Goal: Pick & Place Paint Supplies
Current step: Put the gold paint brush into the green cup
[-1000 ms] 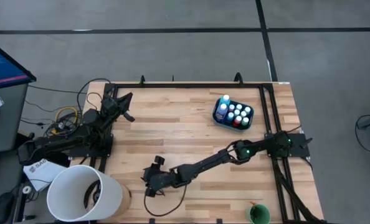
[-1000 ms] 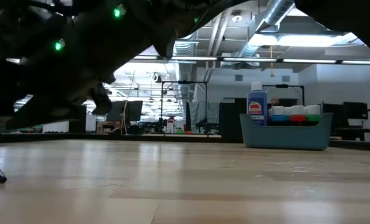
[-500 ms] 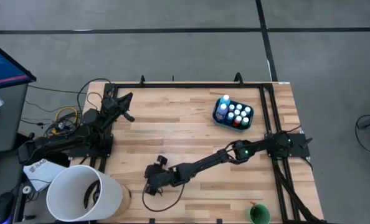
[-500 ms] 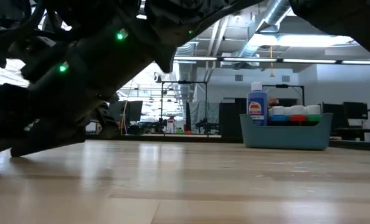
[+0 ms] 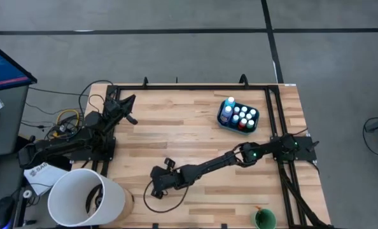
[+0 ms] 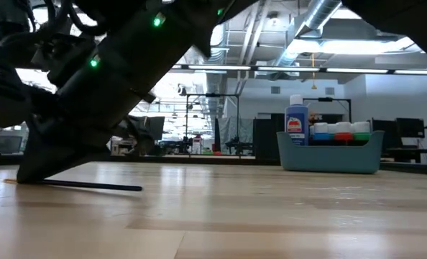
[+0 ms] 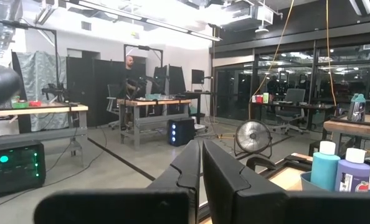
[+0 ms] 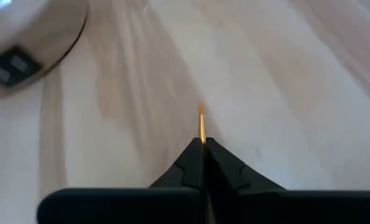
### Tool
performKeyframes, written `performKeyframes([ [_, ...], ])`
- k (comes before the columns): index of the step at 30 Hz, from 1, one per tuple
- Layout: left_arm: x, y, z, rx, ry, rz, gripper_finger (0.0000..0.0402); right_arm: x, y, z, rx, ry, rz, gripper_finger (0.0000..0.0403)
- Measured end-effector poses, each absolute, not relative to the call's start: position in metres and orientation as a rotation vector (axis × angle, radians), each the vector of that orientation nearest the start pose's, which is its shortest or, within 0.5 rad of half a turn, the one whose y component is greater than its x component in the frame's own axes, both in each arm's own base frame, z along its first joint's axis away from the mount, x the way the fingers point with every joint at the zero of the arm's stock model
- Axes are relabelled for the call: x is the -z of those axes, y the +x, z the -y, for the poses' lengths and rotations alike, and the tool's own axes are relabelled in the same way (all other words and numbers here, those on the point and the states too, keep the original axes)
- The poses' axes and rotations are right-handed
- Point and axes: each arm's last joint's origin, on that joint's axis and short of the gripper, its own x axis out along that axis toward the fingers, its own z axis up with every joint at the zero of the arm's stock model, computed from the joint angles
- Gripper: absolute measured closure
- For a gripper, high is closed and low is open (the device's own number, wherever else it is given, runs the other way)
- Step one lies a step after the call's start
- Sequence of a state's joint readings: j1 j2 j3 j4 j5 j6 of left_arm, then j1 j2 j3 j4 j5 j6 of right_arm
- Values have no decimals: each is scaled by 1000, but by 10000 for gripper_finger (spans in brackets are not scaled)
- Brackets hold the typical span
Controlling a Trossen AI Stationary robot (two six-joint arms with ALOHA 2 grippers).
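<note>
You are working in an open-plan robotics lab: beyond the left gripper [image 7: 201, 163] stand workbenches [image 7: 149, 102] with equipment, a floor fan [image 7: 252, 136], exposed ceiling ducts [image 6: 315, 18], strip lighting and glass partitions.

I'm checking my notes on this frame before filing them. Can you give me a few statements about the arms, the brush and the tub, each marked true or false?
1. The right gripper is shut on a thin brush. True.
2. The brush is lifted clear of the table. False: in the low view it lies along the wood.
3. The teal tub holds white-capped bottles. True.
4. The left gripper grips a bottle. False: it is shut on nothing, back by the table's edge.
5. The white bucket stands beside the tub. False: it stands far away, near the left arm.
</note>
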State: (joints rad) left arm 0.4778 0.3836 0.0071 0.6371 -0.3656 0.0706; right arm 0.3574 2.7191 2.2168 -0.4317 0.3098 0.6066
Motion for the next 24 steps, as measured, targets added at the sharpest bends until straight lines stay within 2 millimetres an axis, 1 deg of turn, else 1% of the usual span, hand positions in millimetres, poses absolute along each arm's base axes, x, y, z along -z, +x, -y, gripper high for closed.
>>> performKeyframes([
  [2,-192,99,-63,-848,81,239,394,-78,522,-194,216,242,-892,400],
  [4,-192,99,-63,-848,81,237,394,-80,514,-201,210,215,-953,401],
  [6,-192,99,-63,-848,81,238,394,-88,506,-206,214,198,-995,401],
  [8,-192,99,-63,-848,81,236,394,-91,494,-212,223,152,-1078,401],
  [14,-192,99,-63,-852,80,234,394,-104,470,-226,233,89,-1205,402],
  [15,-192,99,-63,-850,80,233,394,-107,463,-227,236,72,-1255,402],
  [17,-192,99,-63,-849,81,234,394,-108,453,-233,243,36,-1312,403],
  [18,-192,99,-63,-850,80,233,394,-110,449,-234,250,28,-1326,403],
  [20,-192,99,-63,-850,80,233,394,-114,438,-235,260,-1,-1409,403],
  [24,-192,99,-63,-851,80,233,394,-119,425,-240,260,-39,-1491,403],
])
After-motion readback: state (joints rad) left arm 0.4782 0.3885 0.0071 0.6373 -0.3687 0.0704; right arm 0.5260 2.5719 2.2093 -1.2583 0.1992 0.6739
